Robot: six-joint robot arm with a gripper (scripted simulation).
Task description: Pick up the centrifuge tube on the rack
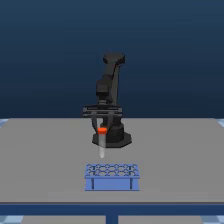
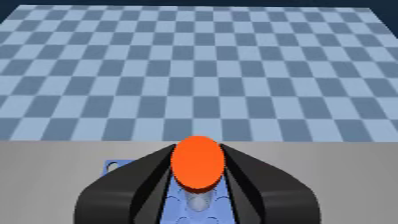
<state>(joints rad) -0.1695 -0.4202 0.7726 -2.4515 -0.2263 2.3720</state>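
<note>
**Tube held above the rack**

The black robot arm (image 1: 111, 82) stands at the far side of the grey desk (image 1: 45, 160) in the exterior view, its pincer (image 1: 102, 131) pointing down. The pincer is pinching the centrifuge tube (image 1: 102, 142) just below the round orange-red cap, one dark finger on each side. The tube hangs upright, its pale translucent body reaching down from the cap, and its lower tip ends above the rack (image 1: 111, 183) with a clear gap between the two; the tube is not in any hole.

The rack is a low blue block resting on the desk nearer the camera than the arm's base, with a grid of round holes on top and two dark marks on its front face. In the exterior view the tube sits over the side of the rack towards that view's left.

In the wrist view the orange-red cap of the centrifuge tube (image 2: 197, 162) fills the space between the two black fingers (image 2: 133, 187), which close in on it from both sides. Beneath them a strip of the blue rack (image 2: 180, 205) shows with pale round holes, and grey desk (image 2: 53, 175) lies to either side. Beyond the desk edge a blue checkered floor (image 2: 195, 65) spreads out.
</note>
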